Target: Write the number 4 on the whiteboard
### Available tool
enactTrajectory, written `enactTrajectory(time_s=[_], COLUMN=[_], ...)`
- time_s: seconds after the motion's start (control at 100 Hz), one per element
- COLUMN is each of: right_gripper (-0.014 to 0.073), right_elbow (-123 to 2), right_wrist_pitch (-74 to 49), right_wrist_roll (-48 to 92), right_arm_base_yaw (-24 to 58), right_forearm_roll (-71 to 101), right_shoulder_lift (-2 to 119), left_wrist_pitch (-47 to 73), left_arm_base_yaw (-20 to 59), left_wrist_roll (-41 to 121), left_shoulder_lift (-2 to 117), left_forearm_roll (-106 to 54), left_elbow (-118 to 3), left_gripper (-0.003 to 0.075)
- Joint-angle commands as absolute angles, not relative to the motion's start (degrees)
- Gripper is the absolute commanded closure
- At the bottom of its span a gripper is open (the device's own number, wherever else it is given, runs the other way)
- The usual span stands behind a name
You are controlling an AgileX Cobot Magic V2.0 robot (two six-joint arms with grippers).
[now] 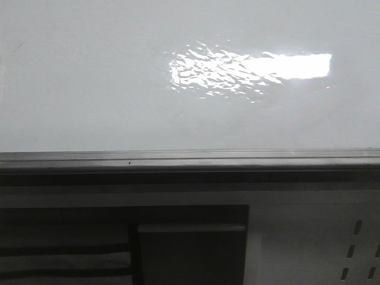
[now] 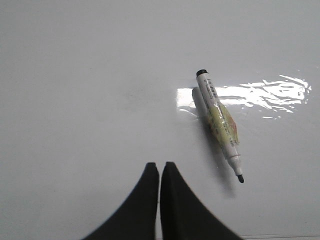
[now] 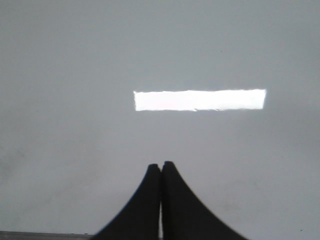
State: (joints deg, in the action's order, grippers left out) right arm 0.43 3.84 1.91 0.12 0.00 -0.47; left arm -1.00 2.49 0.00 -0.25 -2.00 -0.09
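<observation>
The whiteboard point(image 1: 89, 77) fills the front view, glossy white-grey, with a bright glare patch point(image 1: 261, 68) and a grey metal rail point(image 1: 190, 157) along its bottom. No number 4 shows on it in any view. In the left wrist view a white marker point(image 2: 220, 125) with a yellowish label lies on the board point(image 2: 75, 100), uncapped, its black tip point(image 2: 240, 178) pointing toward the camera side. My left gripper point(image 2: 159, 165) is shut and empty, a short way beside the marker's tip. My right gripper point(image 3: 161, 165) is shut and empty over bare board point(image 3: 75, 75). Neither gripper shows in the front view.
Below the rail in the front view stands dark panelled furniture point(image 1: 190, 249) with a dark grey slotted panel point(image 1: 332, 237) at the right. A rectangular glare patch point(image 3: 200, 100) shows in the right wrist view. The board's edge point(image 3: 40, 234) runs by the right gripper's base.
</observation>
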Motion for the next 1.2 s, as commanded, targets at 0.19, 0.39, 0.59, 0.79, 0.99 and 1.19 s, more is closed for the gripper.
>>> enactTrajectory(time_s=[0.19,0.39,0.59,0.79,0.99,1.19], right_gripper=[0.0658,0.0658,0.0658,0.0658,0.0658,0.0658], right_elbow=[1.6,1.6,1.6,1.6,1.6,-2.2], right_wrist_pitch=[8.7,8.7,8.7,8.7,10.0,5.6], right_wrist_roll=[1.9,1.9,1.9,1.9,1.9,1.9], right_arm_base_yaw=[-0.2,-0.2,-0.2,-0.2,-0.2,-0.2], right_forearm_roll=[-0.4,-0.4,-0.4,-0.4,-0.4,-0.4], right_shoulder_lift=[-1.7,-1.7,-1.7,-1.7,-1.7,-1.7], left_wrist_pitch=[-5.7,-5.7,-6.2,-6.1,-7.3,-9.0], left_arm_base_yaw=[2.4,2.4,2.4,2.4,2.4,2.4], left_wrist_roll=[-0.4,-0.4,-0.4,-0.4,-0.4,-0.6], left_shoulder_lift=[-1.9,-1.9,-1.9,-1.9,-1.9,-1.9], left_forearm_roll=[-2.0,-2.0,-2.0,-2.0,-2.1,-4.4], left_elbow=[1.4,1.4,1.4,1.4,1.4,-1.6], left_gripper=[0.0741,0.0741,0.0741,0.0741,0.0741,0.0741])
